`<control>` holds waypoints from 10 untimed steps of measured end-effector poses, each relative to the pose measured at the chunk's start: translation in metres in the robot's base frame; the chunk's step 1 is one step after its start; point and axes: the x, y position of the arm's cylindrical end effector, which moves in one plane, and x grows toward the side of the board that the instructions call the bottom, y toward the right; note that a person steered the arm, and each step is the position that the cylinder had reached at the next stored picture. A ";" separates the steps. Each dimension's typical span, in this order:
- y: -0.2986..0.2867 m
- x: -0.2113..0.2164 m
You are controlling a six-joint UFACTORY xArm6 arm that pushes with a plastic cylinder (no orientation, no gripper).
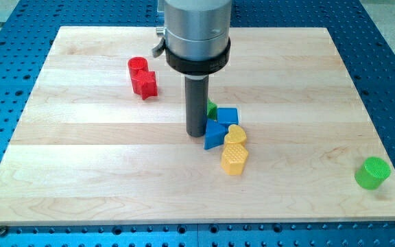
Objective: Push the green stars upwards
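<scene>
Nearest the view's bottom: yellow block (234, 161), yellow heart (236, 134) above it. Left to right: two red blocks (142, 76) upper left; my tip (196, 134), bare rod, nothing to open or pinch, touching blue triangle (214, 135); green star (212, 108) mostly hidden behind rod, beside blue cube (228, 116); green cylinder (372, 172) far right. Judgement: get below the star, push straight up, avoid dragging blues along.
</scene>
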 end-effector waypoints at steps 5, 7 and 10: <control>0.016 -0.012; 0.016 -0.047; 0.037 -0.059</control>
